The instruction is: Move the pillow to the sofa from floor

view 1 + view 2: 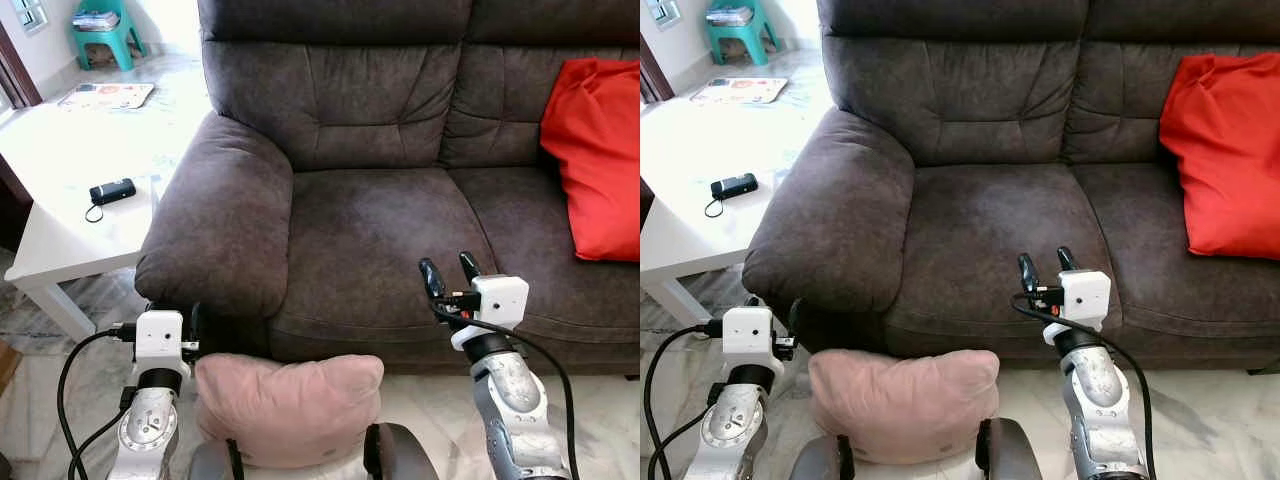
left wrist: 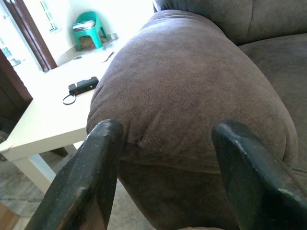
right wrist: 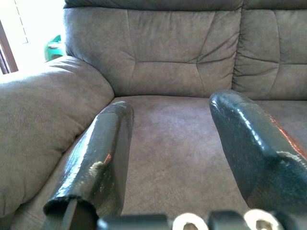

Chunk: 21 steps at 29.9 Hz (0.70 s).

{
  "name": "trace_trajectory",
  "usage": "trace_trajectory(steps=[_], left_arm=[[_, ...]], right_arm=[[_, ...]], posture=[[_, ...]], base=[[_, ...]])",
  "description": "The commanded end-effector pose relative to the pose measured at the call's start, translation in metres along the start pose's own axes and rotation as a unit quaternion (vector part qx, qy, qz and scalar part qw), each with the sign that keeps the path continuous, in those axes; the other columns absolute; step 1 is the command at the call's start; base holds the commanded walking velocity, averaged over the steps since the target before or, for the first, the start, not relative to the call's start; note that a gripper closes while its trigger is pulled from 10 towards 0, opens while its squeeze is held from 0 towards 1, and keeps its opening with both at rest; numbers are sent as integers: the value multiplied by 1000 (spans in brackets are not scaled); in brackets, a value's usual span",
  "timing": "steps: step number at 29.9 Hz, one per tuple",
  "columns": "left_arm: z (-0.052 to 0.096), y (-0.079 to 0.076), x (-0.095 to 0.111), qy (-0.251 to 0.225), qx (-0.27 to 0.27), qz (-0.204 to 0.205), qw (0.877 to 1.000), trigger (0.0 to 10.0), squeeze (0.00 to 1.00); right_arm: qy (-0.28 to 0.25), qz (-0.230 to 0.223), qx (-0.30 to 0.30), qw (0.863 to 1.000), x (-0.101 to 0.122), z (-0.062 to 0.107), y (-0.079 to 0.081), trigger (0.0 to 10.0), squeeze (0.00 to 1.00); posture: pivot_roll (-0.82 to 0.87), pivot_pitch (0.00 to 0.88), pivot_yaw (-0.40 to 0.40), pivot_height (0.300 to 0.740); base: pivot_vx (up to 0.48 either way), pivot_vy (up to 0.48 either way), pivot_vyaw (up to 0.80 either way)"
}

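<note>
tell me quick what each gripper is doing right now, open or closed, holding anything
Left gripper: open, holding nothing, by the sofa armrest.
Right gripper: open, holding nothing, raised before the sofa seat.

Pink pillow (image 1: pixel 902 402) lies on the floor (image 1: pixel 1200 420) against the sofa (image 1: pixel 970 230).

A soft, pale pink pillow (image 1: pixel 288 405) lies on the light tiled floor, lengthwise against the front base of the dark grey-brown sofa (image 1: pixel 390 220), below the seat next to the sofa's padded armrest. Its fabric is slightly creased and its top edge sags in the middle.
</note>
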<state>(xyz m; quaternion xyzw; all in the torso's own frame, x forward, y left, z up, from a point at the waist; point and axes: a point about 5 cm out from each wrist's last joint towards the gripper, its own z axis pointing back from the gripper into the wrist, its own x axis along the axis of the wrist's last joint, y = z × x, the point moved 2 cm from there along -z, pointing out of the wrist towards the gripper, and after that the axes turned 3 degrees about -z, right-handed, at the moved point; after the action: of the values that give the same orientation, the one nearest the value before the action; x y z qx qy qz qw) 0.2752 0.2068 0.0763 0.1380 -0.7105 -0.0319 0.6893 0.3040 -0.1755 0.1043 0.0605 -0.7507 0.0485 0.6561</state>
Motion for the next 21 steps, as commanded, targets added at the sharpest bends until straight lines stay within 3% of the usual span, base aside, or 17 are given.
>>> trace_trajectory(steps=[1,16,21], left_arm=[[-1,1,-1,8,6,1,1000,10000,0],[-4,-3,-2,14,10,10,1000,10000,0],[-7,-3,-2,15,13,11,1000,10000,0]], right_arm=[[-2,3,4,1000,3,0,1,10000,0],[5,4,11,1000,2,0,1,10000,0],[6,3,15,1000,2,-2,4,10000,0]], posture=[[-36,28,-34,591],[-34,38,-44,591],[-32,41,-46,561]], base=[[0,0,0],[0,0,0],[0,0,0]])
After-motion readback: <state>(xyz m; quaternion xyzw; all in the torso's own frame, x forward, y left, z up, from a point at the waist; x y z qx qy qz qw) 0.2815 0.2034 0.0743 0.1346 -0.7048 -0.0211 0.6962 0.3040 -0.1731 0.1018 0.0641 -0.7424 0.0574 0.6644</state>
